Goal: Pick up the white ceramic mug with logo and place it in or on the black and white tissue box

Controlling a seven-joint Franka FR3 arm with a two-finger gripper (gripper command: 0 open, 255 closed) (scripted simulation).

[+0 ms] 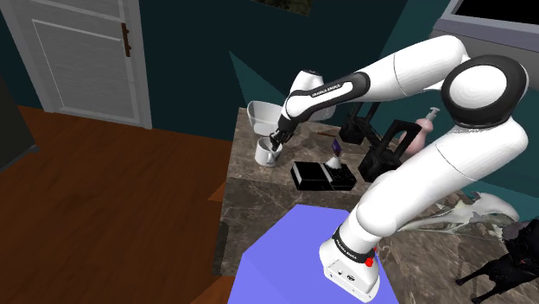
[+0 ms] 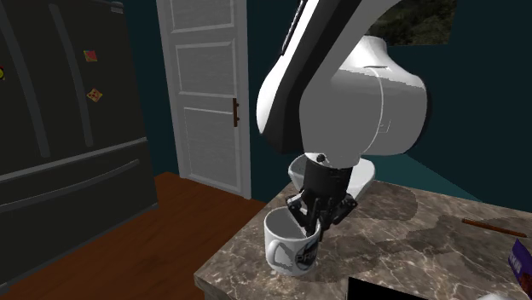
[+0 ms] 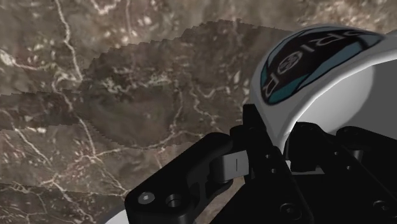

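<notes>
At the tabletop corner: white mug [image 1: 264,154] with a dark round logo, standing upright on the marble-patterned tabletop [image 1: 259,205].
Pincer [image 2: 317,223]: lowered over the mug's rim, one finger inside and one outside, closed narrowly on the wall.
Tissue box [image 1: 311,177]: black, on the same tabletop, near the mug toward the shoulder view's right, not touching it.
Surroundings: white door [image 2: 209,94], wooden floor [image 1: 104,199].
</notes>
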